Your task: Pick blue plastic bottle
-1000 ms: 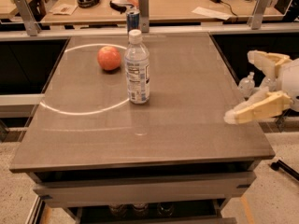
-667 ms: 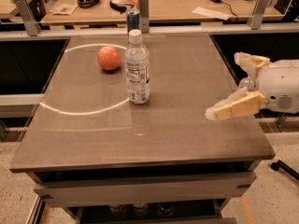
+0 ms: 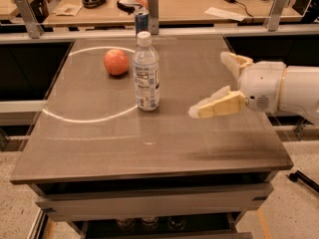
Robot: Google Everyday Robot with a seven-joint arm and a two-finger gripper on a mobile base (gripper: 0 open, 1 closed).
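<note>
— Grey-brown tabletop [image 3: 149, 153], one arm, three objects. What sits furthest left?

— A red apple [image 3: 116, 62], on the far-left part of the table. It lies inside a thin white arc of light [image 3: 89, 117] that curves across the surface.

— And next along?

— The blue plastic bottle [image 3: 146, 73], upright near the middle of the table. Its white cap is on and its white-and-blue label faces the camera. It stands just right of the apple and a little nearer the camera, with a gap between the two. Straight behind it, at the table's far edge, a short blue can [image 3: 141, 21] stands upright. Beyond the can runs a wooden desk [image 3: 199, 14] with papers on it.

— Where is the gripper?

— The gripper [image 3: 208, 85] reaches in from the right edge of the frame on a white arm [image 3: 299, 91], over the right side of the table. Its two cream-coloured fingers [image 3: 219, 105] are spread wide. The nearer one points toward the lower part of the bottle, and the other angles toward the table's far edge.

— Any contact with the bottle?

— A strip of bare tabletop separates the nearer fingertip from the bottle, which stands on the table on its own.
</note>
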